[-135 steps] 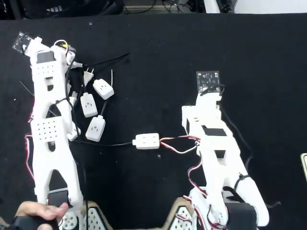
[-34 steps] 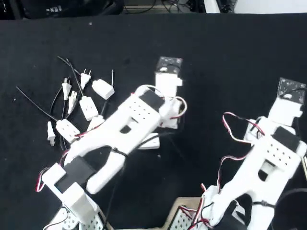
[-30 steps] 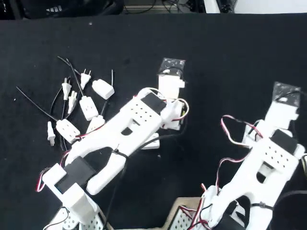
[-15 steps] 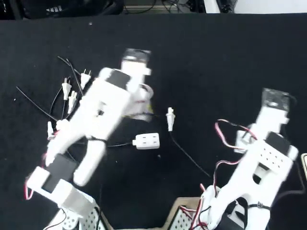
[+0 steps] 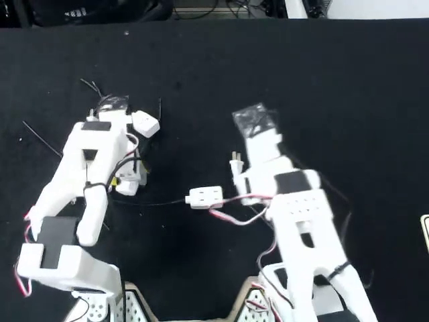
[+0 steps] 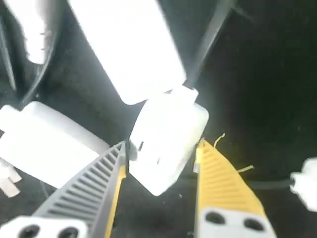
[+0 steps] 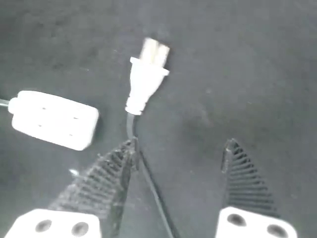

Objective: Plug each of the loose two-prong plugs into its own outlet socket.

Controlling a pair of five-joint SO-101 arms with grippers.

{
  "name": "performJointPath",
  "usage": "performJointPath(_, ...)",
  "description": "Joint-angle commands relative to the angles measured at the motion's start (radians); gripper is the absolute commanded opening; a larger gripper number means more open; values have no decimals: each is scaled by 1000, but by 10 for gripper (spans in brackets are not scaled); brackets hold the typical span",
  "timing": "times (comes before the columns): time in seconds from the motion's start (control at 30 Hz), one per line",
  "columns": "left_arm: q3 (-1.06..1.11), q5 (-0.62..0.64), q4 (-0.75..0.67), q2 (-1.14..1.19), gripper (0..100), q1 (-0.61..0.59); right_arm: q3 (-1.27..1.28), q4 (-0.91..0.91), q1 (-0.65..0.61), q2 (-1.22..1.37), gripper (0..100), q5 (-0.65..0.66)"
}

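Note:
A loose two-prong plug (image 5: pixel 236 164) lies mid-table beside a white outlet socket (image 5: pixel 204 196) on a black cord. My right gripper (image 7: pixel 180 145) hangs open just short of the plug (image 7: pixel 146 79); the cord runs past one finger (image 7: pixel 116 171), and the socket (image 7: pixel 54 126) lies off to the side. My left gripper (image 6: pixel 162 146) has closed on a white socket block (image 6: pixel 171 134) in the left cluster (image 5: pixel 127 184). Two more white blocks (image 6: pixel 129 44) (image 6: pixel 44 144) crowd around it.
Another socket block (image 5: pixel 145 123) and thin black cords (image 5: pixel 40 137) lie around the left arm (image 5: pixel 87 161). The right arm (image 5: pixel 298 208) covers the table's middle right. The black table (image 5: pixel 348 87) is bare at the back and right.
The left arm left the plug lying mid-table and swung back left over the socket cluster. The right arm swung in from the right and now sits over the plug.

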Motion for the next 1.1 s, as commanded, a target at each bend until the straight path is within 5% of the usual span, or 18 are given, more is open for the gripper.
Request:
performJointPath(0.0, 81, 94, -107, -35, 216, -10, 74, -157, -40, -28, 265, -37)
performJointPath(0.27, 159, 103, -193, -35, 216, -8, 166, -384, -40, -27, 265, -77)
performJointPath(0.57, 151, 97, -203, -37, 216, -25, 62, -416, -40, 180, 265, -107)
performJointPath(1.07, -65, 94, -146, -37, 216, -243, 48, -436, -40, 252, 265, -124)
